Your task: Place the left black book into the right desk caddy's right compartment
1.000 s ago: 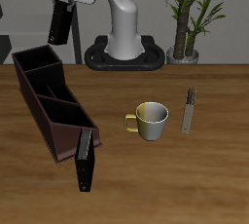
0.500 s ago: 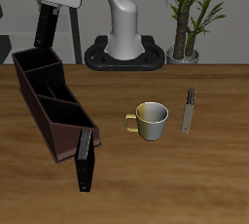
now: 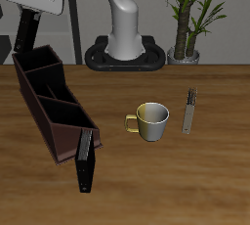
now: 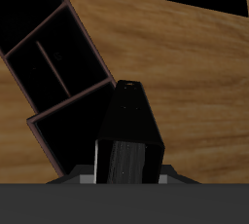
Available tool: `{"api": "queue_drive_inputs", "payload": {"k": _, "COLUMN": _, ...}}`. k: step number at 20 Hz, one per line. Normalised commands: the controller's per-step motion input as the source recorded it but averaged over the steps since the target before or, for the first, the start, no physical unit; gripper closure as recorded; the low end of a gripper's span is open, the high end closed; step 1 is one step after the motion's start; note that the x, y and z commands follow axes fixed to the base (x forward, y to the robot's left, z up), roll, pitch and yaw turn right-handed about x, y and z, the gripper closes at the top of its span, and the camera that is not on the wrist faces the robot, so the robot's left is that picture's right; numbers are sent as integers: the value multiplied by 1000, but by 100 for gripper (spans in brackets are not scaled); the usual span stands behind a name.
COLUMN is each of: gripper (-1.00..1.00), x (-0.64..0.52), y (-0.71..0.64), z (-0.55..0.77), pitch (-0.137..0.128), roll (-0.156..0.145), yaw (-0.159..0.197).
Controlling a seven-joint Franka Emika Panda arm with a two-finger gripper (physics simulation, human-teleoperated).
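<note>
**Table inventory: book aloft over caddy**

- Table (image 3: 195,170): wood-grain top, holding the items below.
- Right desk caddy (image 3: 49,107): long maroon-brown box, black interior, divided; runs from the table's back edge diagonally toward the front.
- Gripper (image 3: 34,2): raised above the caddy's far end, fingers clamped on the left black book (image 3: 23,35), which hangs tilted, clear of the caddy.
- Second black book (image 3: 86,160): near the front edge, just beside the caddy's near end.
- Mug (image 3: 151,121): mid-table, upright, yellow handle.
- Grey book (image 3: 189,111): beside the mug, apart from it.
</note>
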Motion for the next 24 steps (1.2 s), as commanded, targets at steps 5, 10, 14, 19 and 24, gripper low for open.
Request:
{"api": "queue_drive_inputs", "payload": {"k": 5, "gripper": 100, "x": 107, "y": -70, "z": -180, "pitch": 6, "roll": -39, "yaw": -7}}
{"api": "queue_drive_inputs", "payload": {"k": 10, "gripper": 100, "x": 53, "y": 123, "z": -177, "pitch": 12, "roll": -6, "yaw": -4}}
{"api": "queue_drive_inputs", "payload": {"k": 14, "gripper": 100, "x": 28, "y": 147, "z": -160, "pitch": 15, "roll": 15, "yaw": -19}}
{"api": "queue_drive_inputs", "payload": {"k": 19, "gripper": 100, "x": -53, "y": 62, "z": -159, "pitch": 4, "roll": -19, "yaw": -35}}
{"api": "queue_drive_inputs", "payload": {"k": 24, "gripper": 100, "x": -148, "y": 9, "z": -142, "pitch": -17, "roll": -26, "yaw": -12}}
